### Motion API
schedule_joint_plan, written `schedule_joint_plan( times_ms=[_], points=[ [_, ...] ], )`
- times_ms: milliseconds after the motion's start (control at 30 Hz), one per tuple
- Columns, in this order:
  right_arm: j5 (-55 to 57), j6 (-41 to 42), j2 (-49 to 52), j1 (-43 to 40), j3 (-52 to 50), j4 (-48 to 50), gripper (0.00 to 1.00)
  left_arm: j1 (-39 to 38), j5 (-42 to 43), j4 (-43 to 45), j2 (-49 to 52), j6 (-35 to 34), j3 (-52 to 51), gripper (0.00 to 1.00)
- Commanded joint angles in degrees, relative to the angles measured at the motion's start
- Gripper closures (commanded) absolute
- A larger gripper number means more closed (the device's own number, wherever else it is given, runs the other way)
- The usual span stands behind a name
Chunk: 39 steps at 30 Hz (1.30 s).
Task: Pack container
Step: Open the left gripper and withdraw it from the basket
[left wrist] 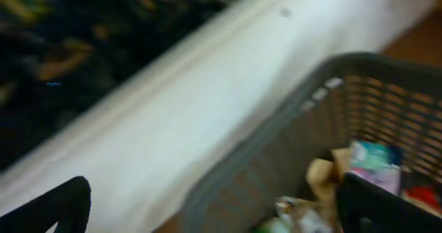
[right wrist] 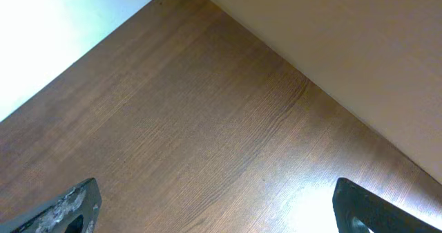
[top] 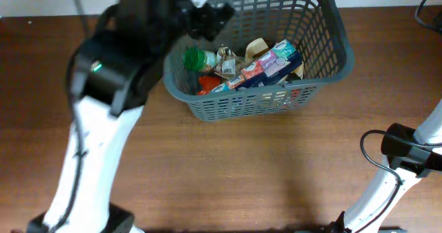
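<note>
The dark grey lattice container [top: 331,60] stands at the back of the table. It holds a colourful flat box [top: 266,67], a green item [top: 195,57], an orange item [top: 206,84] and crumpled packets [top: 228,60]. My left arm reaches over its back left corner. The left gripper [left wrist: 214,209] is open and empty, its fingers wide apart above the container's rim [left wrist: 276,122]; this view is blurred. My right gripper [right wrist: 217,205] is open and empty above bare table wood. In the overhead view both arms show, the left one at the left and the right one at the right edge.
A pale wall [left wrist: 207,95] runs behind the table's back edge. The brown wooden tabletop [top: 242,171] stretches in front of the container. A black cable [top: 373,146] loops by the right arm.
</note>
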Motion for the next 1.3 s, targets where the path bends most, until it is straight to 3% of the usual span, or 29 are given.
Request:
schedule_joint_plan(
  times_ms=[0, 300, 567, 900, 1267],
  points=[
    [0.87, 0.28, -0.66, -0.09, 0.81, -0.33, 0.01, 0.31, -8.17, -2.47, -3.48, -0.92, 0.57, 0.01],
    [0.87, 0.26, -0.66, -0.09, 0.81, -0.33, 0.01, 0.31, -10.1, -8.31, -7.13, -0.5, 0.57, 0.01],
    [0.87, 0.28, -0.66, -0.09, 0.81, -0.33, 0.01, 0.31, -10.08, -8.35, -11.67, -1.07, 0.57, 0.01],
    [0.87, 0.28, -0.66, -0.09, 0.81, -0.33, 0.01, 4.61, -7.98, -16.26, -22.4, -13.7, 0.11, 0.01],
    [0.87, 0.26, -0.66, -0.09, 0.81, -0.33, 0.01, 15.23, -5.27, -17.16, -39.87, -14.73, -18.88, 0.01]
  ],
)
